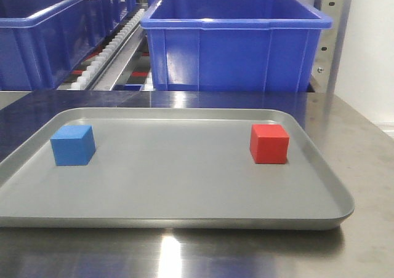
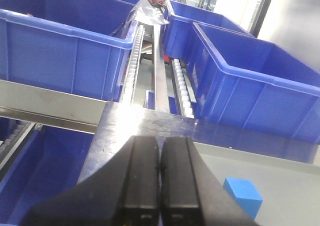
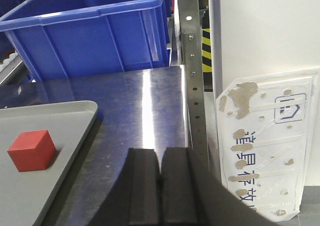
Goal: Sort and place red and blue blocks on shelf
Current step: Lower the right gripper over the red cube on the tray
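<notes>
The blue block sits flat at 9 o'clock on the grey tray, and the red block at 3 o'clock, well apart. Both are cubes with no long axis, their front faces nearly square to the front camera. At 12 o'clock, blue bins rest on the shelf. Left gripper and right gripper: fingers pressed together, holding nothing.

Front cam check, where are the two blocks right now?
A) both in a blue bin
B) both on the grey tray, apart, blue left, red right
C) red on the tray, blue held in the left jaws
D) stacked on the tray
B: the blue block and the red block both sit flat on the grey tray, well apart, blue towards its left side and red towards its right.
</notes>
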